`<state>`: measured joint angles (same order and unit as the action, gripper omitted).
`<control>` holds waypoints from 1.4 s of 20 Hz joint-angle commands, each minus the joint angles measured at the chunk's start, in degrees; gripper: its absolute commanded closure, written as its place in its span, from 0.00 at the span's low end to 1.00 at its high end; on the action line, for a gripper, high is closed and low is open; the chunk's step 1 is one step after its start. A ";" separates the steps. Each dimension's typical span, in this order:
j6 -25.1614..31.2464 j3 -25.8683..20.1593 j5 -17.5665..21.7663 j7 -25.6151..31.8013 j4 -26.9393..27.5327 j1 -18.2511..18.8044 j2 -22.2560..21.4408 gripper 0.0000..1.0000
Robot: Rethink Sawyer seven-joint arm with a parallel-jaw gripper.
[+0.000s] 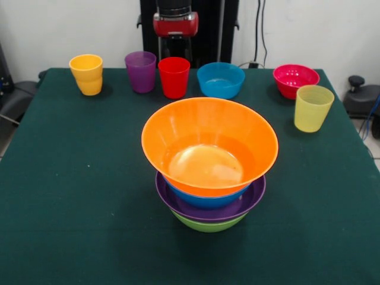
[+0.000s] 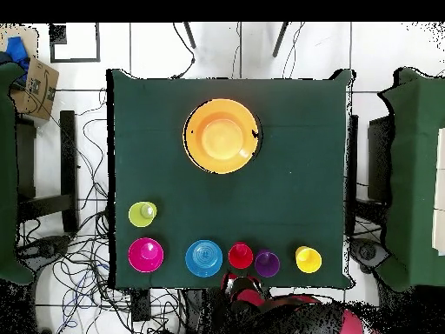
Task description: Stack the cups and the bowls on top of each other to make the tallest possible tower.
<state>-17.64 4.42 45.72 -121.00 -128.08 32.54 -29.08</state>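
Nearest the camera sits the tower [image 1: 209,178]: a green bowl [image 1: 209,224] at the bottom, a purple bowl [image 1: 211,205] in it, a blue bowl [image 1: 205,199] next, and the wide orange bowl [image 1: 209,145] on top, glossy, round and empty. Beyond the tower runs a row of smooth tapered cups and small bowls: an orange-yellow cup [image 1: 86,73], a translucent purple cup [image 1: 141,71], a red cup [image 1: 174,76], a small blue bowl [image 1: 221,79] and a red-pink bowl [image 1: 295,80], all upright. A pale yellow cup [image 1: 312,107] stands just nearer the tower than the red-pink bowl. My arm [image 1: 175,27] hangs behind the row; my fingers are spread.
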 commanded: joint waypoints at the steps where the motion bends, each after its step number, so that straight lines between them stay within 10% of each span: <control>1: 3.31 -6.58 0.68 -2.87 7.86 -0.80 0.67 0.00; 15: 3.53 -6.35 0.95 -2.40 8.57 -1.37 0.67 0.00; 16: 3.32 -6.24 0.97 -2.42 8.63 -1.49 0.68 1.00; 28: 10.56 -12.55 0.89 -1.42 4.58 3.55 -6.48 1.00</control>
<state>-16.67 1.81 45.76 -121.00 -126.87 33.99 -30.54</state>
